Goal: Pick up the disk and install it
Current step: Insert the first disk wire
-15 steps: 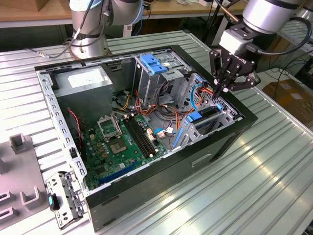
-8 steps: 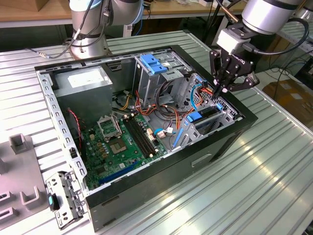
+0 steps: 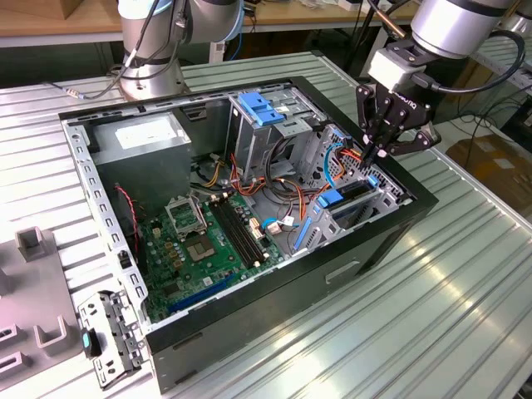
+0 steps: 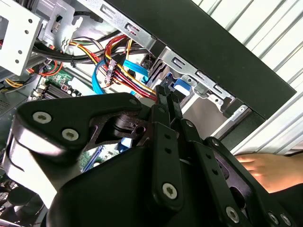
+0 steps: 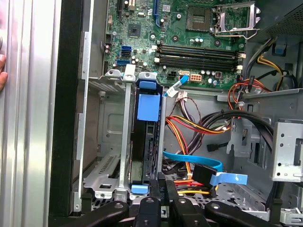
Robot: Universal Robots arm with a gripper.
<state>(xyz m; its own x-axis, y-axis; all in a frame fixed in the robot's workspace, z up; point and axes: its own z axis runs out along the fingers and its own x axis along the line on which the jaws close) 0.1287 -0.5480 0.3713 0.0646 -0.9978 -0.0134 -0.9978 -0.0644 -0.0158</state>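
- Exterior view: the gripper (image 3: 384,151) hung right over the drive bay (image 3: 353,204), at the corner of the open computer case (image 3: 249,320) on the exterior view's right. The disk (image 3: 347,196) sat on edge inside that bay, blue rails showing. The motherboard (image 3: 199,245) lay on the case floor, and the grey power supply (image 3: 141,137) sat in the far corner from the bay.
- Second wrist view: the fingers (image 4: 168,101) looked pressed together, tips just by the blue rail of the disk (image 4: 177,85), next to a bundle of cables (image 4: 120,66).
- First wrist view: the disk (image 5: 147,137) stood slotted in the bay (image 5: 106,156), fingertips (image 5: 161,182) close to its near end, honestly couldn't tell if they pinched it.
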